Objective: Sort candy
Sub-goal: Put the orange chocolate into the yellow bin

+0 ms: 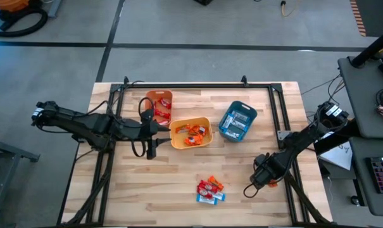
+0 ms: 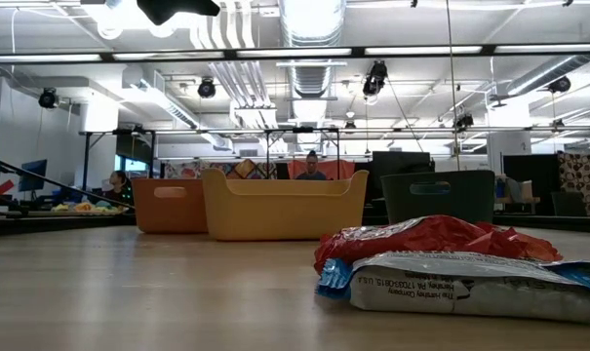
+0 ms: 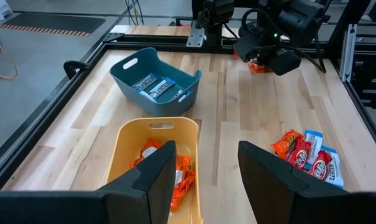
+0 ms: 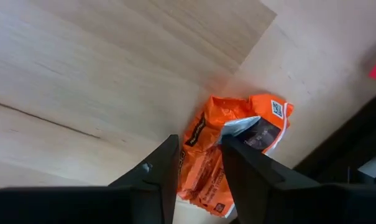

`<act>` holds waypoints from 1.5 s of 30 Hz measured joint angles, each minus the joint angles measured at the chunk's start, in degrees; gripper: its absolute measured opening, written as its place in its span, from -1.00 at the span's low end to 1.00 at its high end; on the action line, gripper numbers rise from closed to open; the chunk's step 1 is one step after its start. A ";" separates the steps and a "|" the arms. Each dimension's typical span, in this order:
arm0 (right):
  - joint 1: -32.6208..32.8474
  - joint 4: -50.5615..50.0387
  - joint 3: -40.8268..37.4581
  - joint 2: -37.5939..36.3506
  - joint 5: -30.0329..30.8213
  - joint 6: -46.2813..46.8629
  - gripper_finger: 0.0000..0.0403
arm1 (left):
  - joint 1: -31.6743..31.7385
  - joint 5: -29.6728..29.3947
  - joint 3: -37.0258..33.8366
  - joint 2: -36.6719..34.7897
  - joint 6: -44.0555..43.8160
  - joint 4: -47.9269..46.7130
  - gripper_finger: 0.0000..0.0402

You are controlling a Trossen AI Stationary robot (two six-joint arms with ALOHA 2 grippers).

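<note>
Only the right wrist view shows the right gripper's [image 4: 199, 163] fingers pinching an orange packet [image 4: 234, 146]; left gripper [image 3: 206, 171] part open.

The right pincer [image 4: 197, 163] covers the middle of an orange packet [image 4: 237, 146], so real contact can't be judged. In the low view, the blue-and-white bar [image 2: 470, 288] is apparently cut off.

Both arms are dark, near-black, built of slim tubular links with bulkier joint housings, and black cables loop loosely along them. The left gripper [image 3: 203, 177] ends in two broad, flat black fingers [image 3: 151, 180] with squared, angled edges. The right gripper [image 4: 199, 168] has matching matte black fingers [image 4: 155, 174], narrowing toward their tips.
</note>
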 joint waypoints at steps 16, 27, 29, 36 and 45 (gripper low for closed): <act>0.00 0.44 0.91 0.00 1.82 -2.24 -0.95 | 0.00 0.01 -0.01 0.00 -0.19 0.15 -0.21; -1.07 1.30 8.52 -2.03 12.64 -10.28 -0.96 | -1.12 0.15 -0.11 2.49 -2.00 -0.74 -0.21; -1.74 2.79 9.37 -2.65 15.21 -12.45 -0.96 | -1.60 0.15 -0.11 3.50 -2.20 -0.70 -0.21; -7.38 17.30 9.74 -3.10 23.02 -28.15 -0.96 | -4.14 0.22 -0.11 7.67 -3.22 -0.58 -0.21; -18.98 38.16 9.70 -2.27 28.62 -57.24 -0.96 | -8.25 0.26 -0.13 11.61 -3.21 -0.68 -0.21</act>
